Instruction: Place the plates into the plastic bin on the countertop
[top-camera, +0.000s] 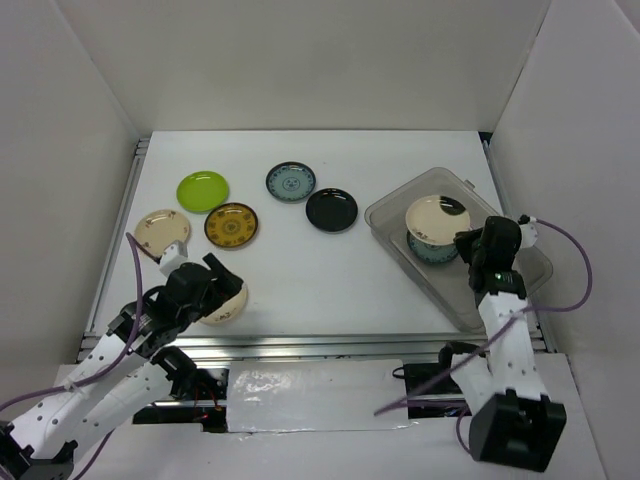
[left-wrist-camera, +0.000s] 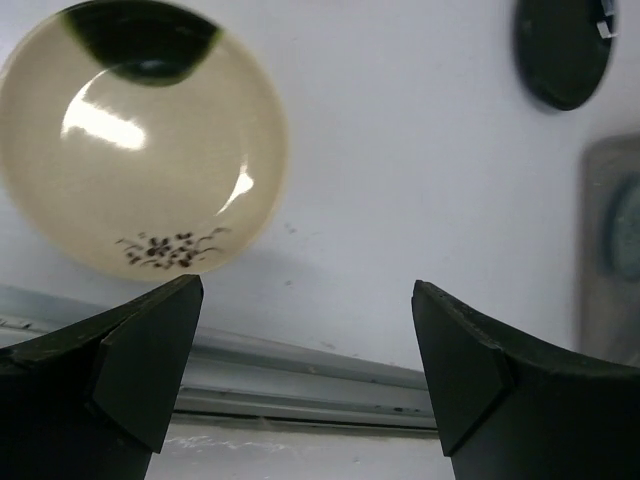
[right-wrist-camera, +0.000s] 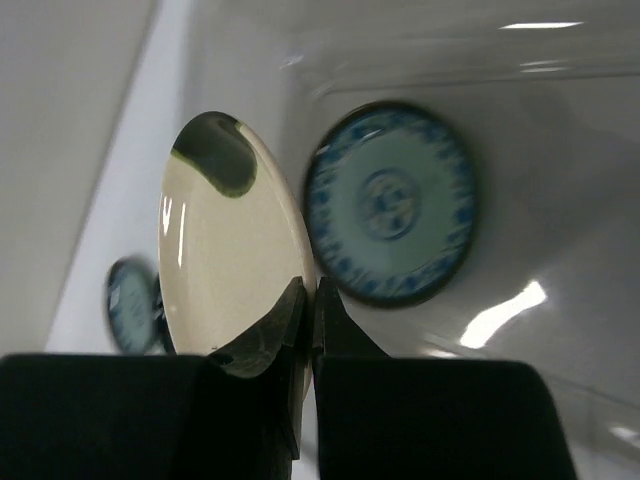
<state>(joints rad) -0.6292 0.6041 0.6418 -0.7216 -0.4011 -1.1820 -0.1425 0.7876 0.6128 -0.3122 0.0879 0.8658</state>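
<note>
- White panels are walling in a plain white desk (top-camera: 300, 270), where six plates are lying loose outside the bin.
- At the far left, a marked cream plate (top-camera: 162, 230) is sitting near a lime green plate (top-camera: 203, 190) and a mustard-brown patterned plate (top-camera: 231, 225).
- Near the front rail, the left tool (left-wrist-camera: 305, 300) is hovering low with its fingers spread wide and nothing between them. The front cream plate (left-wrist-camera: 140, 140) is lying just ahead and off to one side, outside the gap.
- In the middle, a blue-grey patterned plate (top-camera: 291, 181) and a black plate (top-camera: 331, 209) are lying flat, apart from each other.
- On the right, the clear plastic bin (top-camera: 400, 192) is sitting at an angle to the desk edge, with a second blue-grey plate (right-wrist-camera: 390, 205) lying flat on its floor.
- The right tool (right-wrist-camera: 308, 300) is pinching the rim of a dark-patched cream plate (right-wrist-camera: 230, 250), holding it tilted over the bin and partly above that blue-grey plate.
- To finish this step well, the right tool should probably be lowering the plate and tipping it toward flat until it is resting on the plate below, and only then letting go. Releasing from this tilt is risking a clatter or a plate left leaning on the wall.
- Lifting straight up afterwards should be keeping the fingers off the bin's rim.
</note>
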